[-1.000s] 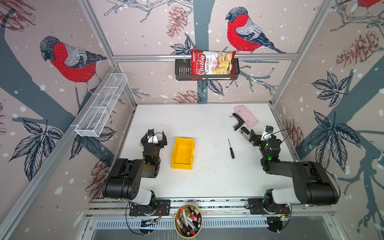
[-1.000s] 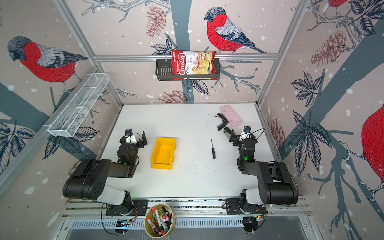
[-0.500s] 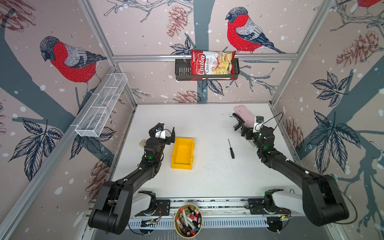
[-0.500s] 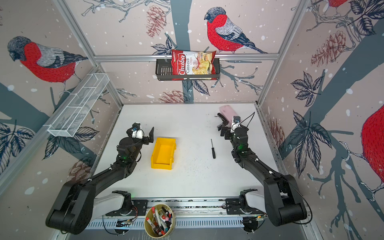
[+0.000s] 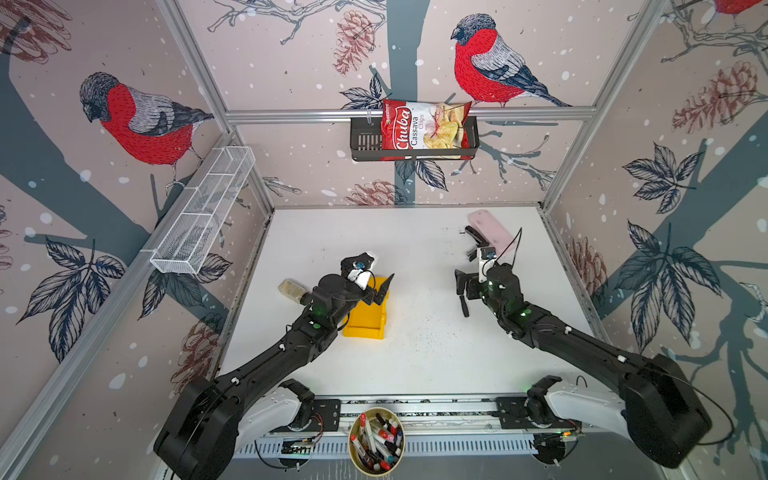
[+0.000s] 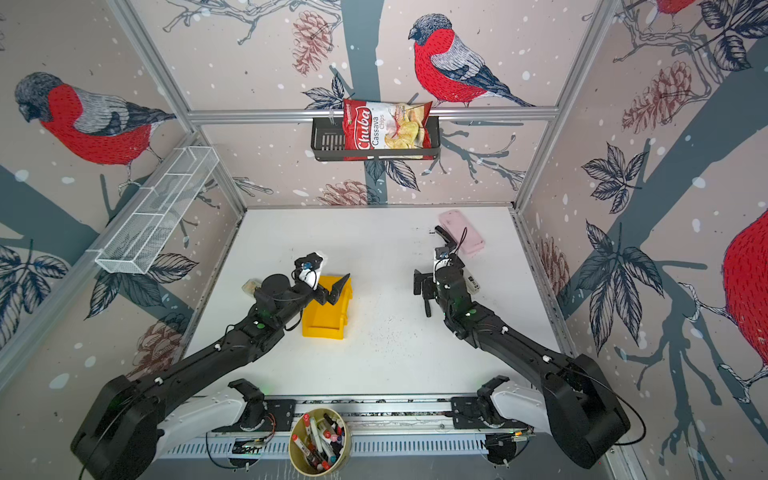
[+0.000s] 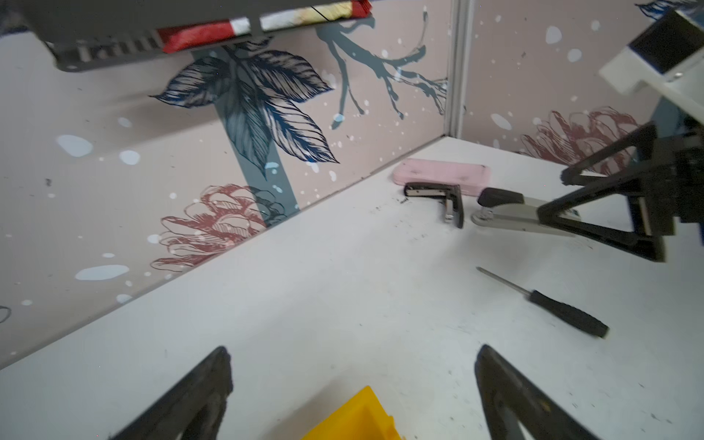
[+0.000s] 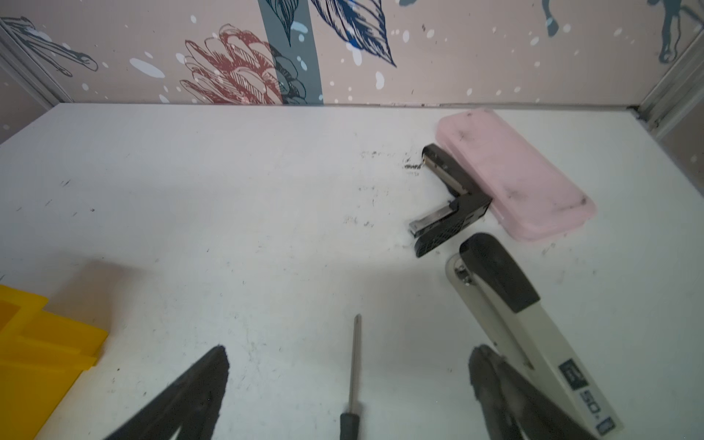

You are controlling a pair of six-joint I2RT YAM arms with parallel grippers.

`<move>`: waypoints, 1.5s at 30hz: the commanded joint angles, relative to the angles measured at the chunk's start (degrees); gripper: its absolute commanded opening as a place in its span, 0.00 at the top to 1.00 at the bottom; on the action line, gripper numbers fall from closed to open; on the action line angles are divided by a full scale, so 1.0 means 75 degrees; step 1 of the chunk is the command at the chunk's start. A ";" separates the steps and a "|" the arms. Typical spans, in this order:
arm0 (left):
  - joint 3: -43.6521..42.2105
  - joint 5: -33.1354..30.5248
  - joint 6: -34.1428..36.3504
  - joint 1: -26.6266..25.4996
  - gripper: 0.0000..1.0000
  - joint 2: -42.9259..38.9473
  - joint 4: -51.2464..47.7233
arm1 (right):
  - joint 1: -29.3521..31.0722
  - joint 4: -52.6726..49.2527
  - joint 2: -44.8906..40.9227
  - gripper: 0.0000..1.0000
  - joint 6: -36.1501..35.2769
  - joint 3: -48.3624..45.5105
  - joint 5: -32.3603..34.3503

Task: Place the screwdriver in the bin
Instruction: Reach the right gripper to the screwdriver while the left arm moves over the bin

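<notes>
— What sort of place is this?
— A robot test cell, the lab kind, not a home. Aluminium frame bars (image 5: 291,115) box in a white counter (image 5: 415,361), and the walls are flat panels papered with bullfinches (image 5: 141,124).
— What else shows it?
— A left arm (image 5: 270,361) and a right arm (image 5: 582,349) are mounted on a rail (image 5: 415,405) at the counter's front edge. A cup of markers (image 5: 365,468) sits below it. A wire mesh basket (image 5: 199,220) and a black wall basket (image 5: 365,141) hang on the walls.

Bare table (image 8: 228,190) between bin (image 8: 38,343) and screwdriver (image 8: 354,375); stapler (image 8: 514,316) just beside the screwdriver, small open black stapler (image 8: 453,202) and pink case (image 8: 514,175) beyond.
</notes>
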 commanded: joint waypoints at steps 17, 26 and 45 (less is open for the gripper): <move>-0.0169 0.1148 0.0555 -0.0745 0.02 -0.0064 -0.0576 | 0.0223 -0.2484 0.2278 0.00 0.1363 0.1426 -0.0288; -0.0183 0.1859 0.1016 -0.0746 0.02 -0.0213 -0.1103 | -0.0254 -0.3500 0.3433 0.00 0.1387 0.2339 -0.0742; -0.0158 0.1994 0.1089 -0.0754 0.02 -0.0090 -0.1133 | -0.0335 -0.3775 0.3967 0.66 0.1345 0.2603 -0.0860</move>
